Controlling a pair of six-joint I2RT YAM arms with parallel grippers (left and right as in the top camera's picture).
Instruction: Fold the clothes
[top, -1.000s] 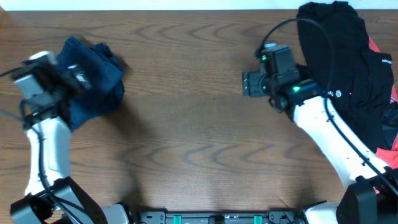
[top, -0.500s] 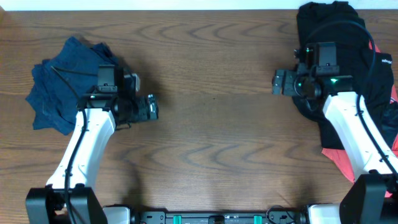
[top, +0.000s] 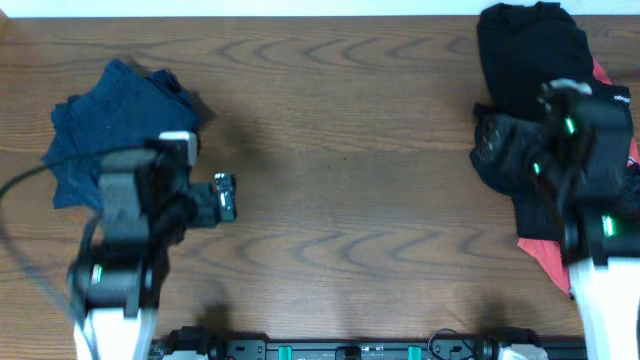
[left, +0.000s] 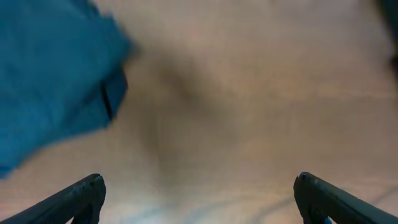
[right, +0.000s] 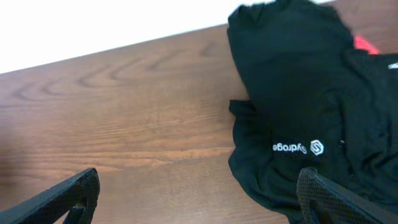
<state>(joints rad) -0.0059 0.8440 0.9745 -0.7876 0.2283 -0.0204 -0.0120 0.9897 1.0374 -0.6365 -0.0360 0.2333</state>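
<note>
Navy matte garment (top: 105, 130) crumpled, lumpy; black garment (right: 292, 93) heaped on woodgrain table (top: 340, 200).

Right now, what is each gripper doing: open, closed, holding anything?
Left gripper: open, holding nothing.
Right gripper: open, holding nothing.

Brown wood-grain table (top: 340, 120), crumpled navy garment (top: 100, 135) at left, black garments (top: 530, 55) atop red cloth (top: 545, 262) at right.
</note>
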